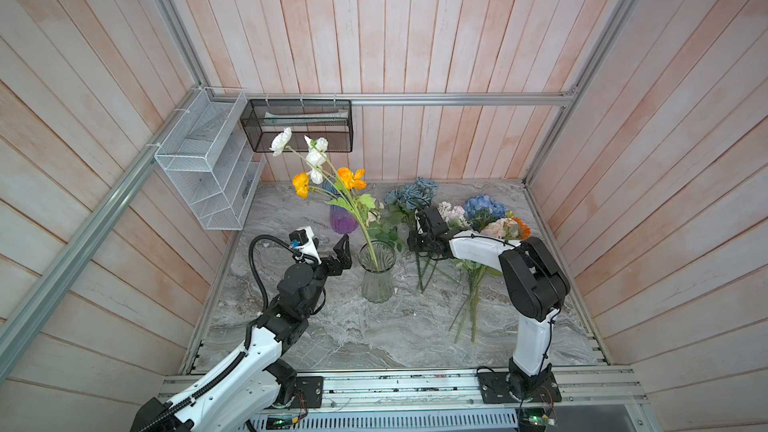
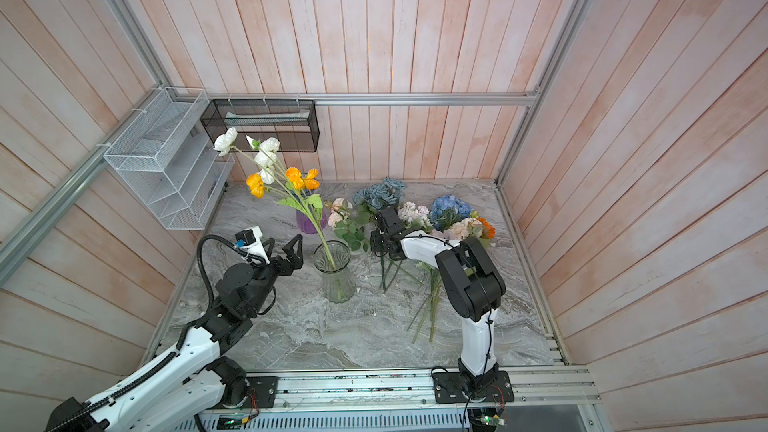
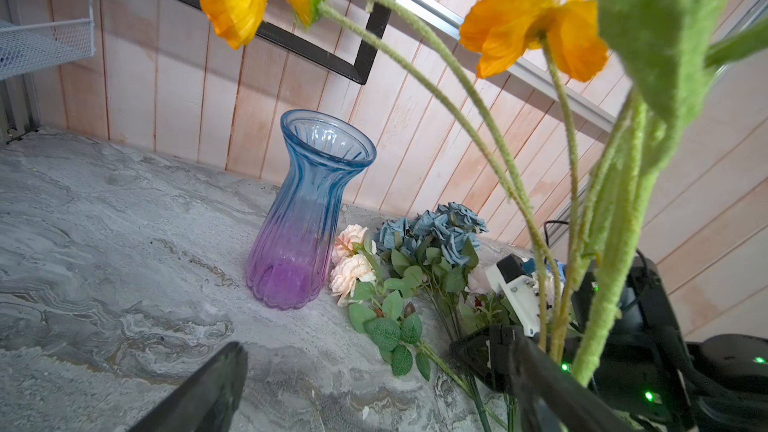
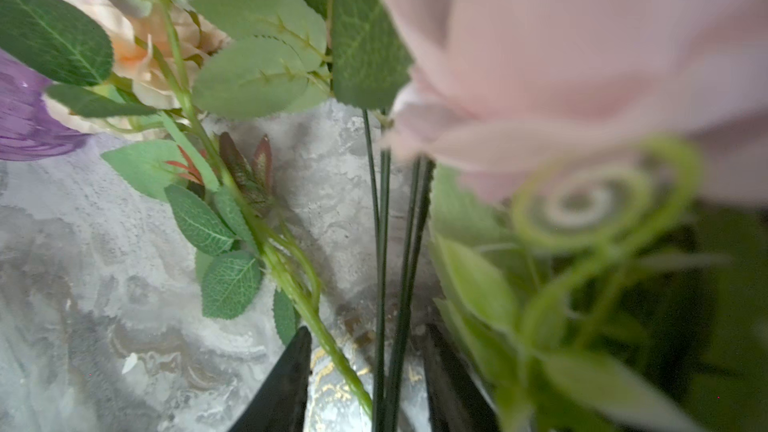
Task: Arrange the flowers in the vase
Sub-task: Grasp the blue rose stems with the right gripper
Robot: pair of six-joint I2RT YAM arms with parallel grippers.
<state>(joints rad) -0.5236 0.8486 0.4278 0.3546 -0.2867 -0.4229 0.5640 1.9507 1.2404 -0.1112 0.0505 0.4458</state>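
R fingers [image 4: 286, 384] astride stems [image 4: 381, 243], hidden in top views

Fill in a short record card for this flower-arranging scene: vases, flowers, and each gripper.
clear glass vase: upright, holds the orange and white poppies
blue-purple vase: upright, empty
loose flowers: dusty-blue roses, peach roses, blue hydrangea, lilac-white spray, all lying flat
left gripper: open, beside the clear glass vase, holding nothing
right gripper: low among the loose flowers, jaws either side of rose stems; grip unclear
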